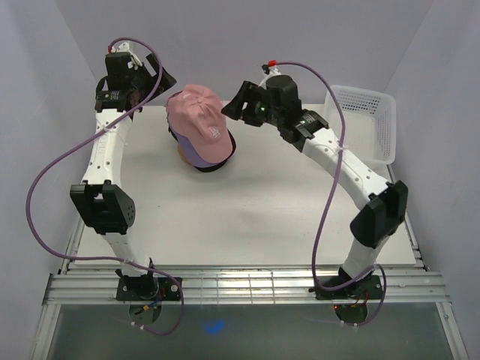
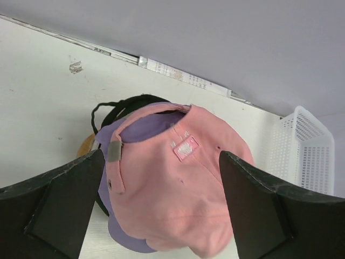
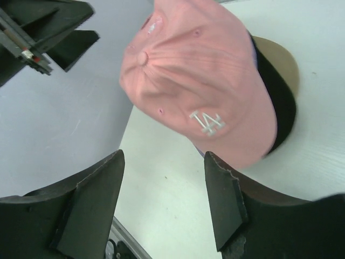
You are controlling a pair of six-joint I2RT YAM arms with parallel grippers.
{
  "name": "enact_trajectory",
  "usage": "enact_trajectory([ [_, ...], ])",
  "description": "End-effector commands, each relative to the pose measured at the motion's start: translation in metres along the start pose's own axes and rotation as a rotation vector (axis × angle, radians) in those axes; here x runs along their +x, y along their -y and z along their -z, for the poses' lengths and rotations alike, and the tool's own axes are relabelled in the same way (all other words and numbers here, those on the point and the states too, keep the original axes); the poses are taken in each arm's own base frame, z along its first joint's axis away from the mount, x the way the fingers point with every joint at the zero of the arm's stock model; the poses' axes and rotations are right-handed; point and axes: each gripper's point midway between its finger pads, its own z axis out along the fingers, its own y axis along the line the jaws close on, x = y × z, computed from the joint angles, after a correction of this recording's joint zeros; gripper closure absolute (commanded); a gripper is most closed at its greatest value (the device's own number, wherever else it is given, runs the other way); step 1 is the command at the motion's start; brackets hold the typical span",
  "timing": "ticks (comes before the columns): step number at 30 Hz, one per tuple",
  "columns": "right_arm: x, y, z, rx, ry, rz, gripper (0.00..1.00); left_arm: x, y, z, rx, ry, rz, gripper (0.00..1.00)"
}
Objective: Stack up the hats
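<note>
The hats (image 1: 201, 146) sat stacked on a tan hat (image 1: 182, 156) at the far middle of the table (image 1: 247, 217). The pink hat (image 1: 196, 120) was on top, with its brim pointing near-right and its long axis running from far-left to near-right. A lavender hat (image 1: 193, 157) and a black hat (image 1: 219, 163) showed under it. The left gripper (image 1: 161, 75) hung just left of the stack and the right gripper (image 1: 231, 105) just right of it, and a basket (image 1: 367, 120) stood at the far right. The left wrist view showed the pink hat's back strap facing spread fingers (image 2: 59, 210) that held nothing. In the right wrist view the white logo (image 3: 207, 121) faced that gripper's parted, empty fingers (image 3: 226, 199).
</note>
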Motion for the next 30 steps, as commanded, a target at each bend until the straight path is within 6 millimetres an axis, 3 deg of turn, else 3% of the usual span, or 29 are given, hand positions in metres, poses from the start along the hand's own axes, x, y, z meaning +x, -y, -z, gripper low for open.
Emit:
enact_trajectory([
  [1, -0.029, 0.005, 0.059, 0.016, 0.107, 0.042, 0.33, -0.035, 0.046, 0.079, 0.111, 0.130, -0.029, 0.02],
  [3, -0.035, 0.020, 0.082, 0.059, 0.146, 0.065, 0.29, -0.018, 0.051, 0.089, 0.123, 0.103, -0.038, 0.02],
  [4, -0.030, 0.025, 0.105, 0.068, 0.160, 0.071, 0.26, -0.014, 0.055, 0.097, 0.134, 0.102, -0.047, 0.02],
  [5, -0.032, 0.033, 0.117, 0.101, 0.188, 0.074, 0.24, -0.012, 0.068, 0.118, 0.169, 0.120, -0.064, 0.02],
  [6, -0.045, 0.032, 0.146, 0.106, 0.255, 0.095, 0.22, 0.002, 0.065, 0.118, 0.162, 0.100, -0.070, 0.02],
  [7, -0.035, 0.047, 0.154, 0.140, 0.247, 0.104, 0.16, 0.008, 0.066, 0.124, 0.166, 0.096, -0.086, 0.02],
  [8, -0.035, 0.052, 0.164, 0.159, 0.262, 0.119, 0.13, 0.009, 0.074, 0.143, 0.192, 0.115, -0.101, 0.02],
  [9, -0.035, 0.064, 0.177, 0.211, 0.280, 0.131, 0.11, 0.014, 0.073, 0.148, 0.196, 0.110, -0.105, 0.02],
  [10, -0.038, 0.062, 0.197, 0.221, 0.311, 0.152, 0.08, 0.028, 0.068, 0.149, 0.199, 0.079, -0.109, 0.02],
  [12, -0.028, 0.071, 0.216, 0.257, 0.312, 0.163, 0.04, 0.037, 0.073, 0.166, 0.228, 0.075, -0.124, 0.02],
  [13, -0.023, 0.075, 0.220, 0.269, 0.305, 0.171, 0.01, 0.047, 0.068, 0.166, 0.217, 0.053, -0.127, 0.02],
  [15, -0.012, 0.084, 0.226, 0.293, 0.287, 0.172, 0.10, 0.054, 0.067, 0.178, 0.222, 0.059, -0.146, 0.02],
  [19, 0.003, 0.099, 0.231, 0.351, 0.229, 0.174, 0.11, 0.069, 0.061, 0.187, 0.223, 0.040, -0.157, 0.02],
  [23, 0.005, 0.097, 0.231, 0.338, 0.218, 0.183, 0.11, 0.084, 0.053, 0.190, 0.215, 0.019, -0.149, 0.02],
  [30, 0.001, 0.095, 0.230, 0.333, 0.225, 0.182, 0.11, 0.087, 0.053, 0.199, 0.219, 0.024, -0.157, 0.02],
])
